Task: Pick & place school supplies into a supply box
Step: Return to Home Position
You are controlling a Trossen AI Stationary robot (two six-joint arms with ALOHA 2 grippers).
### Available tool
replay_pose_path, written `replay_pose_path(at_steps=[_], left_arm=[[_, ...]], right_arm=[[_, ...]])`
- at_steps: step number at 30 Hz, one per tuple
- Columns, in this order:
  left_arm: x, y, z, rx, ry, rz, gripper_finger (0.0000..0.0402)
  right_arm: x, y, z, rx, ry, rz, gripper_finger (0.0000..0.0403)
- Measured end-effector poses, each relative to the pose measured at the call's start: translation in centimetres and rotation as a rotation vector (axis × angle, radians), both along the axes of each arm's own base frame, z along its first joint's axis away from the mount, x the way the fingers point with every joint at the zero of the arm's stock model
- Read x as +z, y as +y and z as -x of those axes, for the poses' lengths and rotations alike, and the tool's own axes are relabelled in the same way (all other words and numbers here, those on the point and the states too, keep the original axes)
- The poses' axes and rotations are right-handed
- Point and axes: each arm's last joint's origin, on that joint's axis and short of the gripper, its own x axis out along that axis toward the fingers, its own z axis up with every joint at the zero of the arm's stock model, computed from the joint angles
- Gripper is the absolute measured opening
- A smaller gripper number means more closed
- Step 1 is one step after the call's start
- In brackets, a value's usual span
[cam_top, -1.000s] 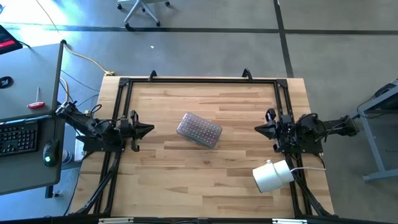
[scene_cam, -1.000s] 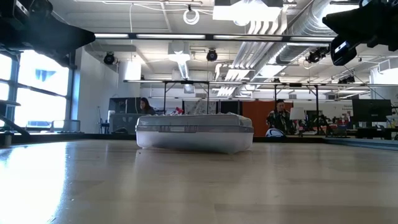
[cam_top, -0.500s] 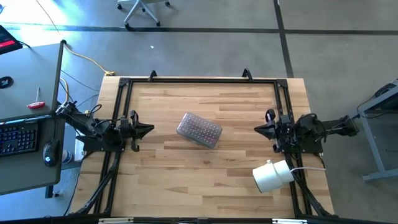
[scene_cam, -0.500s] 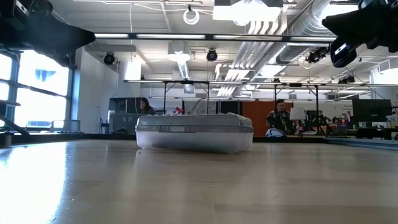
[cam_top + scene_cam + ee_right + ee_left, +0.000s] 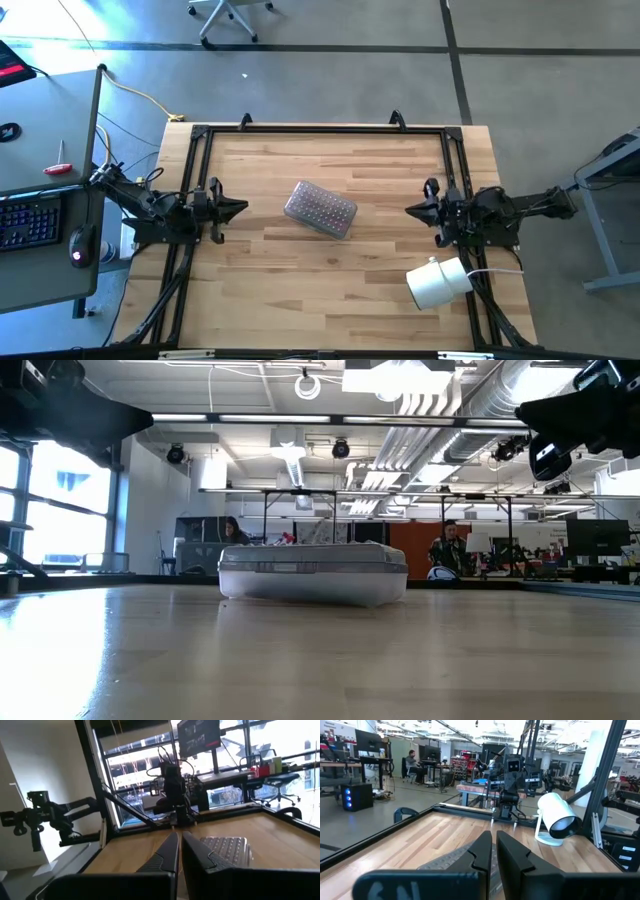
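Clear supply box [image 5: 320, 209] – dotted lid shut – lies angled mid-table

The right gripper [image 5: 178, 851] is seen with fingers nearly together; the supply box [image 5: 227, 849] is spotted closed at 1 o'clock, left arm [image 5: 175, 790] at 12.

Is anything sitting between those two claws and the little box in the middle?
Nothing visible. Only bare table lies between the supply box and the left gripper, and between it and the right gripper. The white lamp sits aside, by the right arm.
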Motion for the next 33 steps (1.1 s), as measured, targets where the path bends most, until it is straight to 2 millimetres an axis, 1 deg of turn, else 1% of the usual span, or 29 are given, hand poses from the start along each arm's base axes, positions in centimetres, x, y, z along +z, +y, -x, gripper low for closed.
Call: replay_pose_path(at_steps=[5,10,33], left_arm=[[0.0,0.0,0.0,0.0,0.0,0.0,0.0062],[0.0,0.0,0.0,0.0,0.0,0.0,0.0062],[0.0,0.0,0.0,0.0,0.0,0.0,0.0062]], right_arm=[[-0.26,0.0,-0.06,0.002,0.029,-0.026,0.0],[-0.26,0.01,-0.08,-0.001,0.028,0.005,0.0],[-0.25,0.01,-0.08,0.0,0.028,0.005,0.0]])
